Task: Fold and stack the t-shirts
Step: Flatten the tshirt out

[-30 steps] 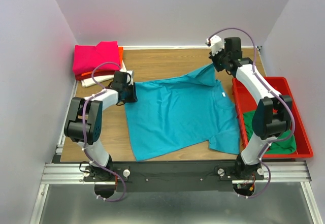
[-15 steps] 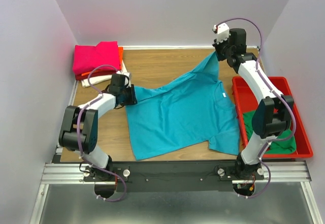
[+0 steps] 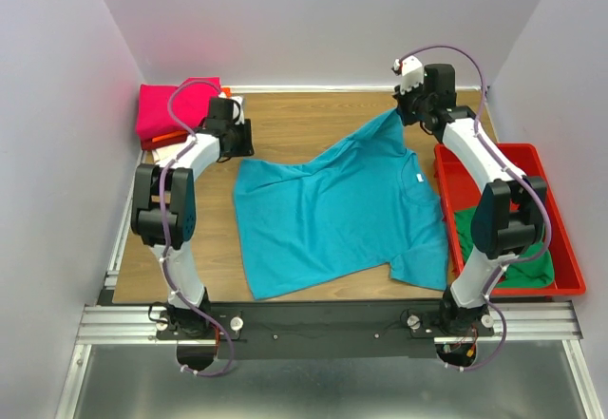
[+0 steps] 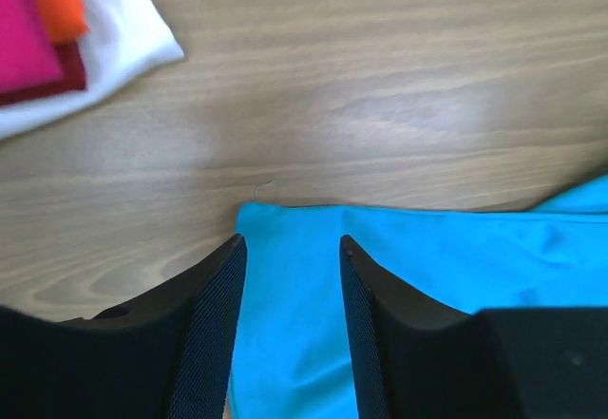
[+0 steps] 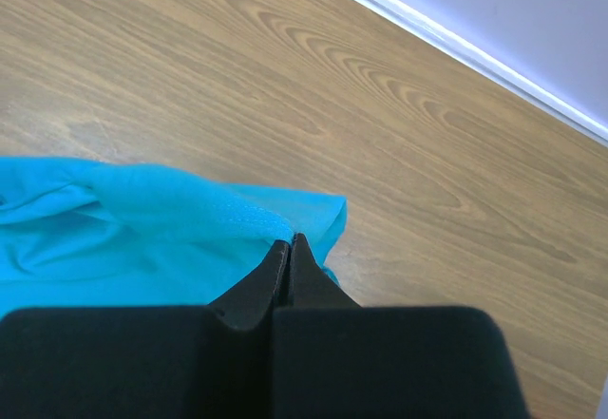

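1. Since a second ago, our left end effector (image 4: 290,241) has moved farther away, fingers parted over the teal t-shirt's (image 3: 332,215) left corner.
2. Our right end effector (image 5: 288,240) clamps its far sleeve; the rest lies on the counter (image 3: 304,120).

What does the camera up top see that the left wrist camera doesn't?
Only the top view shows the red tray with the green shirt in it, and the right hand pinching the teal shirt by a corner. Only the left wrist view shows, close up, the left hand open over that shirt's corner. Both show the teal shirt, the folded shirts and the wooden table.
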Controlling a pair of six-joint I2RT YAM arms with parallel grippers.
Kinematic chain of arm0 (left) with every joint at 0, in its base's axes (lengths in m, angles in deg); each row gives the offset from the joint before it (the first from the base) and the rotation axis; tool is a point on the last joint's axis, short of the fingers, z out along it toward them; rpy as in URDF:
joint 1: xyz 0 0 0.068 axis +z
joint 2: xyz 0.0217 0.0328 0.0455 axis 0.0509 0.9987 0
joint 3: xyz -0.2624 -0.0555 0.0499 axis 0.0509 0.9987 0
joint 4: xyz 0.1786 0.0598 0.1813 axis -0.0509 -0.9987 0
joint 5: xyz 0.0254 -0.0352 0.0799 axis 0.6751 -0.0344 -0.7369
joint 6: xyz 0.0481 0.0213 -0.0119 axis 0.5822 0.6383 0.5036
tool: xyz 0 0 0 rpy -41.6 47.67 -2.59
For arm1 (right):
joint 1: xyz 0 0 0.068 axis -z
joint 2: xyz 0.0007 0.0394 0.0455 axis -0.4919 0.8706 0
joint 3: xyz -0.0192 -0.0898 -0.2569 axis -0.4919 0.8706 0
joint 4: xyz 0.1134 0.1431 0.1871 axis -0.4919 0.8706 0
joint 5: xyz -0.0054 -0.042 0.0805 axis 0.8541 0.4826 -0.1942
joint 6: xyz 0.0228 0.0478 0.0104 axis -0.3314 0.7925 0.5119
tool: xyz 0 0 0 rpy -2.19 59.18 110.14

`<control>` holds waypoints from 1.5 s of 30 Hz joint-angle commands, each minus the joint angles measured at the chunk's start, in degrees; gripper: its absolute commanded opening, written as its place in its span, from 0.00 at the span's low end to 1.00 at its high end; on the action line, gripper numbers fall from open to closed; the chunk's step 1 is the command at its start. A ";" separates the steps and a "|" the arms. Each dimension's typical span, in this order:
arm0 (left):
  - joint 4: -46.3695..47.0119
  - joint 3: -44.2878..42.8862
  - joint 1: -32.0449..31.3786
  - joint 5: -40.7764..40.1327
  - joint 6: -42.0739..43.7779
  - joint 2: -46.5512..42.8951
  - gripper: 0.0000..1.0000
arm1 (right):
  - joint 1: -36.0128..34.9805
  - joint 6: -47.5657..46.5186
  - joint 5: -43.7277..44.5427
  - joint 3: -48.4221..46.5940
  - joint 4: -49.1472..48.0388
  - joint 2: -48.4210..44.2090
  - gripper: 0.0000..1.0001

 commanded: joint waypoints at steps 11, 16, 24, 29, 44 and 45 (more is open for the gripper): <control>-6.00 -1.14 0.45 -6.30 2.84 7.42 0.50 | 0.21 0.81 -2.61 1.39 -0.80 1.63 0.00; -8.02 -5.79 0.45 -4.02 3.02 9.98 0.50 | 0.29 0.64 -2.53 1.92 -0.80 1.54 0.00; -10.22 -7.12 0.45 -3.75 3.11 12.88 0.34 | 0.29 0.64 -2.44 1.74 -0.80 1.54 0.00; -8.65 -5.19 0.63 -1.12 3.02 12.09 0.00 | 0.29 0.64 -2.61 1.74 -0.80 1.54 0.00; 8.40 5.70 3.44 1.43 1.35 -19.60 0.00 | 0.21 -1.83 -8.58 -6.07 1.66 -1.34 0.00; 11.02 8.50 3.53 1.44 1.26 -21.73 0.00 | 0.29 -1.65 -10.07 -7.30 1.83 -2.05 0.00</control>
